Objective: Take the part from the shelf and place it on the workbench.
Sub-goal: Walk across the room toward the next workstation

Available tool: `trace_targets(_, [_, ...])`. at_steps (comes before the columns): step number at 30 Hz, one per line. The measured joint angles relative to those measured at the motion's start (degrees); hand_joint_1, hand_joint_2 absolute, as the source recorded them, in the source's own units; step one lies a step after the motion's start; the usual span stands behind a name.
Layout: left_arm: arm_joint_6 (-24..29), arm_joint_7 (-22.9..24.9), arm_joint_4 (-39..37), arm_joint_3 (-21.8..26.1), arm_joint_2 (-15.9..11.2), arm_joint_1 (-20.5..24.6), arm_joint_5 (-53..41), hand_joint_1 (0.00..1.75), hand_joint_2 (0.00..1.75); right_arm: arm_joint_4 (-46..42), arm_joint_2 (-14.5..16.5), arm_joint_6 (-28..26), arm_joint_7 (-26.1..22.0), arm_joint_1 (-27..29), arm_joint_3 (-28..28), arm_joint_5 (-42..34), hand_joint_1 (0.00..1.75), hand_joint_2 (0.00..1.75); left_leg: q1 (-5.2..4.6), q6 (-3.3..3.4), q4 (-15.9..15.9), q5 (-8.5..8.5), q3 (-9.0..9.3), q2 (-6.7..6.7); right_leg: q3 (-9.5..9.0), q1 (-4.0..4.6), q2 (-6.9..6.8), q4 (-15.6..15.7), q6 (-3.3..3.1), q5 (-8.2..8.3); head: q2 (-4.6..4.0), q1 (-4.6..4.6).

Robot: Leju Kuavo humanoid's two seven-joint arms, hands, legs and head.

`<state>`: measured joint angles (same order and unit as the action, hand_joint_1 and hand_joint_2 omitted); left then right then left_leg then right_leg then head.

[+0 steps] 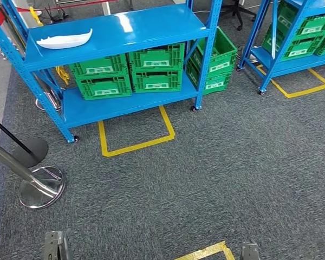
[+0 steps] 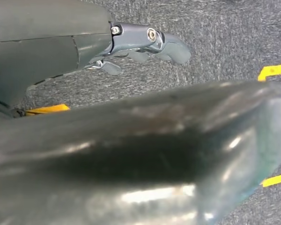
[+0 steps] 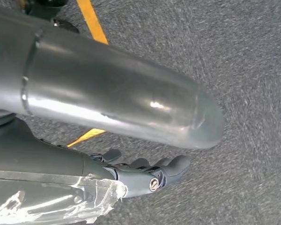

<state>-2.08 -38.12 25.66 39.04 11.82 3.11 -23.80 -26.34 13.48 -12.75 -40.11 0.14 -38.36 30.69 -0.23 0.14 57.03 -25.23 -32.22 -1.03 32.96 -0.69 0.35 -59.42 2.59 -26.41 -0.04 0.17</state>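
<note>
While the white part (image 1: 65, 39) lies upper left of the frame on the blue shelf's (image 1: 124, 30) top board, green crates (image 1: 128, 73) sit below it. Left hand (image 2: 146, 44) and right hand (image 3: 150, 173) hang over grey carpet (image 1: 218, 173), fingers loosely apart, holding nothing.

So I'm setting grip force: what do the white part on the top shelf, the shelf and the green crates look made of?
The white part looks like smooth moulded plastic: thin, curved, slightly glossy, though painted metal can't be ruled out. The shelf appears to be blue painted steel, with glare on its deck and perforated uprights. The green crates look like rigid ribbed plastic.
</note>
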Motion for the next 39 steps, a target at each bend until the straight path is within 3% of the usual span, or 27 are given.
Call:
trace_targets(4, [0.02, -0.07, 0.0, 0.16, -0.05, 0.03, -0.06, 0.0, 0.0, -0.09, 0.03, -0.04, -0.01, 0.12, -0.2, -0.11, 0.0, 0.0, 0.14, -1.1, 1.06, -0.87, -0.49, 0.09, -0.34, -0.05, 0.08, 0.29, -1.23, -0.19, 0.0, -0.18])
trace_targets(6, [0.02, -0.13, 0.01, 0.22, -0.09, 0.12, -0.1, 0.0, 0.0, -0.16, 0.03, -0.03, -0.02, 0.05, -0.26, -0.09, 0.0, 0.0, 0.27, -1.75, 6.26, -3.57, -3.05, 0.26, -0.55, -0.18, -0.04, 0.41, -1.74, -0.29, 0.0, -0.47])
trace_targets(8, [0.02, -0.15, 0.01, 0.26, -0.06, 0.07, -0.22, 0.0, 0.0, -0.19, 0.04, -0.01, -0.01, 0.07, -0.26, -0.11, 0.0, 0.0, 0.39, -2.12, 13.8, -6.34, -7.21, 0.3, -0.71, -0.18, -0.16, 0.4, -2.02, -0.53, 0.0, -0.59])
trace_targets(9, [0.03, -0.15, 0.0, 0.28, -0.05, -0.02, -0.29, 0.0, 0.0, -0.22, 0.05, -0.01, 0.0, 0.11, -0.27, -0.14, 0.0, 0.0, 0.44, -2.18, 15.97, -6.52, -8.61, 0.3, -0.85, -0.18, -0.18, 0.4, -2.07, -0.67, 0.0, -0.59])
trace_targets(10, [0.04, -0.15, 0.0, 0.31, -0.04, -0.1, -0.37, 0.0, 0.0, -0.25, 0.05, -0.01, 0.01, 0.15, -0.29, -0.16, 0.0, 0.0, 0.48, -2.16, 16.0, -5.5, -8.99, 0.31, -1.07, -0.18, -0.16, 0.39, -2.06, -0.85, 0.0, -0.59])
trace_targets(12, [0.09, -0.15, 0.01, 0.37, -0.08, -0.13, -0.45, 0.0, 0.0, -0.3, 0.08, -0.01, 0.0, 0.16, -0.31, -0.15, 0.0, 0.0, 0.53, -1.97, 10.02, -1.02, -6.59, 0.4, -1.77, -0.24, -0.09, 0.4, -1.81, -1.33, 0.0, -0.6])
trace_targets(14, [0.11, -0.15, 0.02, 0.4, -0.09, 0.0, -0.51, 0.0, 0.0, -0.31, 0.11, -0.01, -0.01, 0.11, -0.31, -0.13, 0.0, 0.0, 0.4, -1.68, 3.12, 1.72, -3.4, 0.62, -2.19, -0.08, -0.03, 0.33, -1.24, -1.95, 0.0, -0.61])
trace_targets(16, [0.11, -0.17, 0.02, 0.42, -0.04, 0.07, -0.55, 0.0, 0.0, -0.32, 0.12, -0.01, -0.02, 0.07, -0.3, -0.1, 0.0, 0.0, 0.19, -1.14, 0.75, 1.46, -2.28, 0.7, -2.14, 0.1, -0.03, 0.55, -0.6, -2.36, 0.0, -0.57])
trace_targets(19, [0.13, -0.21, 0.05, 0.48, 0.06, -0.05, -0.55, 0.0, 0.0, -0.4, 0.12, -0.02, -0.02, 0.0, -0.28, -0.08, 0.0, 0.0, 0.33, 0.06, 0.1, 1.1, -1.66, 0.59, -2.45, -0.01, -0.12, 0.3, 0.37, -3.1, 0.0, -0.44])
trace_targets(21, [0.14, -0.23, 0.14, 0.54, 0.1, 0.0, -0.54, 0.0, 0.0, -0.48, 0.12, -0.03, -0.02, -0.04, -0.28, -0.08, 0.0, 0.0, 0.47, 0.76, -0.19, 0.85, -1.01, 0.59, -0.31, -0.01, -0.13, -4.43, 0.76, -5.5, 0.0, -0.12])
trace_targets(23, [0.1, -0.23, 0.17, 0.56, 0.16, -0.02, -0.55, 0.0, 0.0, -0.48, 0.12, -0.03, -0.01, 0.04, -0.28, -0.09, 0.0, 0.0, 0.37, 1.18, -0.19, 0.4, -0.57, 0.57, 4.42, 0.03, -0.12, -12.56, 0.91, -8.5, 0.0, 0.12])
trace_targets(24, [0.09, -0.23, 0.17, 0.57, 0.2, -0.08, -0.55, 0.0, 0.0, -0.48, 0.13, -0.03, -0.01, 0.13, -0.28, -0.09, 0.0, 0.0, 0.32, 1.25, -0.18, 0.13, -0.31, 0.51, 6.4, 0.04, -0.11, -15.3, 0.94, -8.85, 0.0, 0.14])
trace_targets(25, [0.09, -0.23, 0.17, 0.58, 0.2, -0.14, -0.55, 0.0, 0.0, -0.48, 0.13, -0.03, 0.0, 0.21, -0.28, -0.1, 0.0, 0.0, 0.3, 1.25, -0.17, -0.16, 0.03, 0.43, 7.38, 0.04, -0.12, -15.96, 0.94, -8.02, 0.0, 0.15])
trace_targets(26, [0.09, -0.24, 0.17, 0.59, 0.2, -0.17, -0.55, 0.0, 0.0, -0.48, 0.13, -0.03, 0.0, 0.26, -0.28, -0.11, 0.0, 0.0, 0.3, 1.16, -0.16, -0.48, 0.48, 0.34, 7.14, 0.03, -0.12, -14.23, 0.89, -6.02, 0.0, 0.15])
trace_targets(28, [0.08, -0.23, 0.17, 0.61, 0.23, -0.18, -0.55, 0.0, 0.0, -0.48, 0.12, -0.03, 0.0, 0.25, -0.29, -0.11, 0.0, 0.0, 0.3, 0.78, -0.14, -1.26, 1.52, 0.23, 4.35, 0.02, -0.11, -6.79, 0.71, -1.08, 0.0, 0.17])
trace_targets(30, [0.07, -0.24, 0.17, 0.61, 0.23, -0.11, -0.55, 0.0, 0.0, -0.48, 0.14, -0.03, 0.0, 0.15, -0.28, -0.11, 0.0, 0.0, 0.11, 0.16, 0.0, -1.97, 2.05, 0.16, 1.86, 0.04, 0.0, -1.24, 0.23, 1.11, 0.0, 0.16])
trace_targets(33, [0.07, -0.24, 0.2, 0.61, 0.19, -0.04, -0.56, 0.0, 0.0, -0.5, 0.21, -0.05, 0.03, 0.26, -0.32, -0.13, 0.0, 0.0, 0.06, -0.58, -0.1, -2.32, 2.12, 0.16, 1.36, 0.14, 0.14, -0.2, -0.8, 0.8, 0.0, -0.04])
trace_targets(35, [0.07, -0.24, 0.28, 0.61, 0.16, 0.02, -0.57, 0.0, 0.0, -0.53, 0.22, -0.08, 0.01, 0.26, -0.4, -0.11, 0.0, 0.0, 0.18, -1.25, 1.64, -3.42, 1.34, 0.27, 1.07, 0.0, 0.13, 0.05, -1.47, 0.64, 0.0, -0.26])
trace_targets(36, [0.07, -0.24, 0.32, 0.61, 0.15, 0.09, -0.57, 0.0, 0.0, -0.54, 0.23, -0.08, -0.01, 0.2, -0.42, -0.08, 0.0, 0.0, 0.25, -1.6, 4.23, -4.61, -0.01, 0.33, 0.84, -0.11, 0.08, 0.16, -1.77, 0.52, 0.0, -0.41])
trace_targets(38, [0.07, -0.23, 0.33, 0.61, 0.18, 0.1, -0.58, 0.0, 0.0, -0.54, 0.24, -0.08, -0.02, 0.11, -0.43, -0.04, 0.0, 0.0, 0.39, -2.1, 11.75, -7.19, -4.41, 0.37, 0.49, -0.12, -0.02, 0.19, -2.19, 0.12, 0.0, -0.62])
trace_targets(39, [0.07, -0.23, 0.33, 0.61, 0.19, 0.01, -0.6, 0.0, 0.0, -0.54, 0.25, -0.08, -0.01, 0.11, -0.44, -0.04, 0.0, 0.0, 0.47, -2.2, 14.67, -7.64, -6.44, 0.37, 0.27, -0.12, -0.03, 0.19, -2.28, -0.1, 0.0, -0.61])
